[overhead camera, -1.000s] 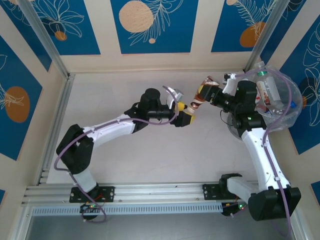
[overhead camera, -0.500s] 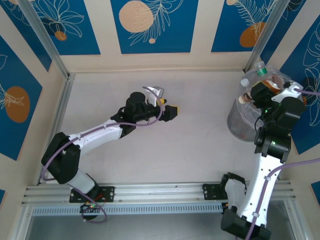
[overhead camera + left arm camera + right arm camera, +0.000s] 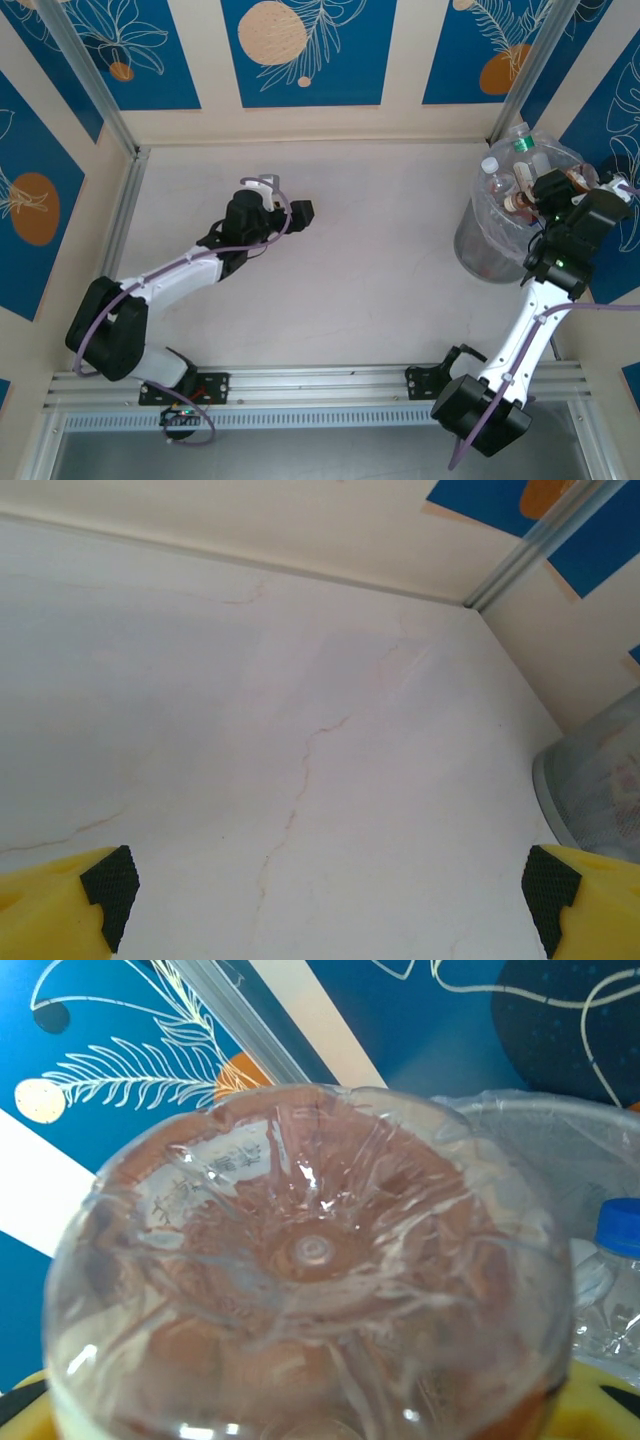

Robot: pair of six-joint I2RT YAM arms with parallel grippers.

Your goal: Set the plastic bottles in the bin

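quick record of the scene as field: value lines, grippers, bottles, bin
left gripper: open, holding nothing, over the table
right gripper: shut on a brown bottle, held above the bin
bin: far right of the table, lined with a clear bag
bottles: several already inside the bin, one with a blue cap

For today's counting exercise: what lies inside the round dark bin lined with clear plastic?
Inside the bin: several clear plastic bottles, including a blue-capped bottle. The right gripper, holding a brown bottle above, covers the rest, so no exact count.
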